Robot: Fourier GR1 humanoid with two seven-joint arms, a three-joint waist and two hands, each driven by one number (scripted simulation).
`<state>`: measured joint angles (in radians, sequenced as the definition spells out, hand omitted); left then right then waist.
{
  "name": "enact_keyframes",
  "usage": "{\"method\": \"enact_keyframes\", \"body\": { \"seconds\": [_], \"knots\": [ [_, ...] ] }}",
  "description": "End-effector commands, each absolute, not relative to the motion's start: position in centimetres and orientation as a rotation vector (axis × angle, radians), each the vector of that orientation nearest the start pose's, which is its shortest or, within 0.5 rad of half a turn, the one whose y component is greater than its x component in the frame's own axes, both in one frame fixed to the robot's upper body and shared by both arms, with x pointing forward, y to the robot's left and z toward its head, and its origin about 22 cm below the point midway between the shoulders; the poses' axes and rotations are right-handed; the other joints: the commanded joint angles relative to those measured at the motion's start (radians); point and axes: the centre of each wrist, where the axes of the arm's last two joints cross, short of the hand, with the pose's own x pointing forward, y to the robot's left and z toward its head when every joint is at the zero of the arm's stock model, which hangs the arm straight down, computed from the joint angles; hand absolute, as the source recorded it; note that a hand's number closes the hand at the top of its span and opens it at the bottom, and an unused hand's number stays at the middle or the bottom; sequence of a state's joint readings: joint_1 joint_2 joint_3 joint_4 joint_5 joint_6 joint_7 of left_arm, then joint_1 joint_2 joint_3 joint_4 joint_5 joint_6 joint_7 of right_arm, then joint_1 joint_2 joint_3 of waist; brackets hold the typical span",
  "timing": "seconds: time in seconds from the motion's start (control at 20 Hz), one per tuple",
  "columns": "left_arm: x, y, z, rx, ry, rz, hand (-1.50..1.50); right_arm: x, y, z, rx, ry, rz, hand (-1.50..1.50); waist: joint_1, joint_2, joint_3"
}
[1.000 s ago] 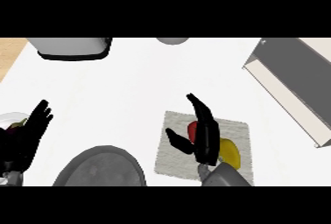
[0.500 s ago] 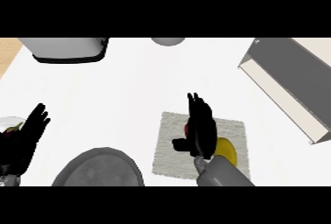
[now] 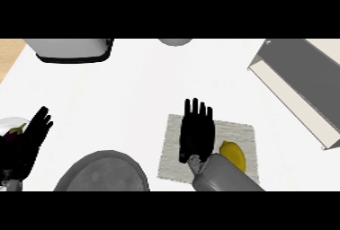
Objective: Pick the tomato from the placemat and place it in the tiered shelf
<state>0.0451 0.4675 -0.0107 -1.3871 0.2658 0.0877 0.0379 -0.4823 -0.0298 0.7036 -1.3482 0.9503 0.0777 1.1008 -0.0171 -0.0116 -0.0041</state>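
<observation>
Two robot hands show over the white bench (image 3: pixel 133 103). The right robot hand (image 3: pixel 196 134) is held over the placemat (image 3: pixel 242 132), fingers straight and together, hiding the tomato under it. A yellow fruit (image 3: pixel 234 155) sits just beside it. The left robot hand (image 3: pixel 30 137) rests spread at the left edge. The tiered shelf (image 3: pixel 299 85) stands well apart, far right

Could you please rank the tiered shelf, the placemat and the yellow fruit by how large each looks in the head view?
1. tiered shelf, cut off by the edge
2. placemat, partly under the right hand
3. yellow fruit, partly hidden by the forearm
</observation>
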Motion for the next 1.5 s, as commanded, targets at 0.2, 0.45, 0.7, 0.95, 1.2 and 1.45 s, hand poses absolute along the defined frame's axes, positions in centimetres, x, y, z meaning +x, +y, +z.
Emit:
{"method": "enact_keyframes", "body": {
  "seconds": [0.2, 0.45, 0.7, 0.95, 1.2, 1.45],
  "knots": [
    [23.6, 35.1, 1.2, 0.256, -1.335, -0.024, 0.00, 27.0, -3.4, 7.2, -1.101, -0.696, 1.156, -1.50, 0.013, 0.007, 0.004],
    [22.5, 35.9, -0.8, 0.244, -1.338, -0.047, 0.00, 27.6, -4.6, 6.0, -1.099, -0.660, 1.128, -1.50, 0.018, 0.010, 0.003],
    [23.5, 35.5, -0.5, 0.258, -1.324, -0.037, 0.00, 28.3, -6.5, 5.2, -1.129, -0.657, 1.121, -1.50, 0.017, 0.011, 0.004],
    [22.9, 34.8, -0.8, 0.270, -1.334, -0.048, 0.00, 29.1, -6.8, 4.5, -1.127, -0.665, 1.137, -1.50, 0.020, 0.011, 0.004],
    [22.6, 36.8, 1.6, 0.255, -1.335, -0.055, 0.00, 28.4, -7.7, 2.8, -1.105, -0.681, 1.145, -1.50, 0.022, 0.011, 0.004],
    [22.5, 35.9, -1.3, 0.244, -1.328, -0.046, 0.00, 30.2, -8.3, 2.2, -1.097, -0.647, 1.124, -1.50, 0.021, 0.012, 0.004]
  ]
}}
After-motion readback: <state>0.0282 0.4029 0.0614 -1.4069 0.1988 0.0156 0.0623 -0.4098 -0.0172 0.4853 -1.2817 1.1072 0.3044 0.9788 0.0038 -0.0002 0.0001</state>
